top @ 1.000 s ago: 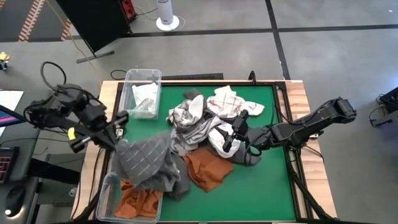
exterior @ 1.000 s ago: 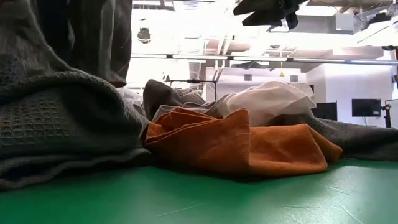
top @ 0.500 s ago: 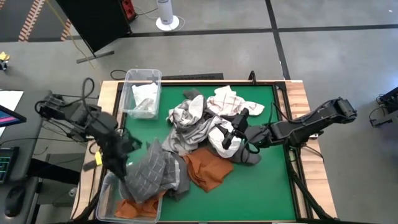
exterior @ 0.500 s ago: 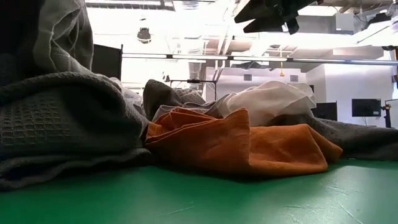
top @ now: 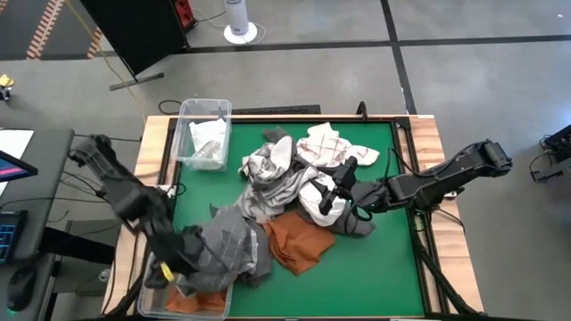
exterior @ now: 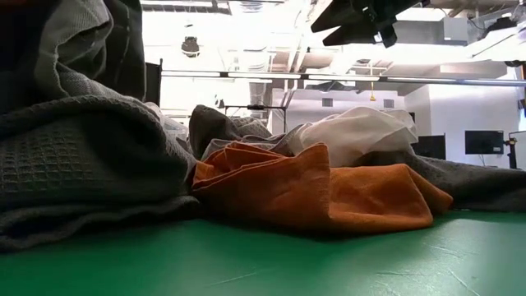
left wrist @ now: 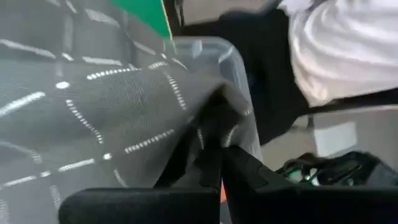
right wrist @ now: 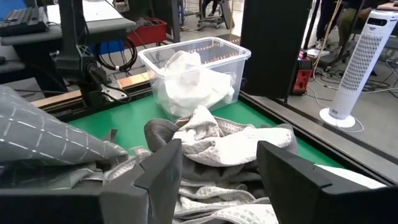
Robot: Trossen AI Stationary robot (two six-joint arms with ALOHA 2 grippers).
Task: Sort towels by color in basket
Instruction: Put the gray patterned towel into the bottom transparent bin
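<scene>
My left gripper (top: 181, 260) is over the near-left clear basket (top: 153, 299) and is shut on a dark grey towel with thin white checks (top: 225, 242). In that basket lies a rust-orange towel (top: 203, 302). The far-left basket (top: 203, 109) holds white towels (top: 207, 138). A pile of white, grey and checked towels (top: 285, 178) lies mid-table, and another rust-orange towel (top: 299, 241) is spread at its near side. My right gripper (top: 337, 189) hovers open above the pile's right part; its own view shows its spread fingers (right wrist: 163, 171). My left gripper holds the grey checked towel by a bunched fold (left wrist: 210, 118), pinched between the two shut fingers (left wrist: 245, 171). It comes from above, slanting toward the near edge. The cloth trails slack from the hold, over the basket's right rim and onto the table (top: 243, 254).
A dark grey waffle-weave towel (exterior: 82, 164) lies heaped near the low camera. Bare green mat (top: 375, 267) is open at the near right. Wooden table edges (top: 437, 143) frame the mat. Beyond it stand a white fan (top: 237, 20) and a keyboard (top: 7, 234).
My left gripper has swung toward the near edge and down to the near-left basket, carrying the grey checked towel. The towel, which hung spread out higher up, is now bunched over the basket's rim and the table beside it.
</scene>
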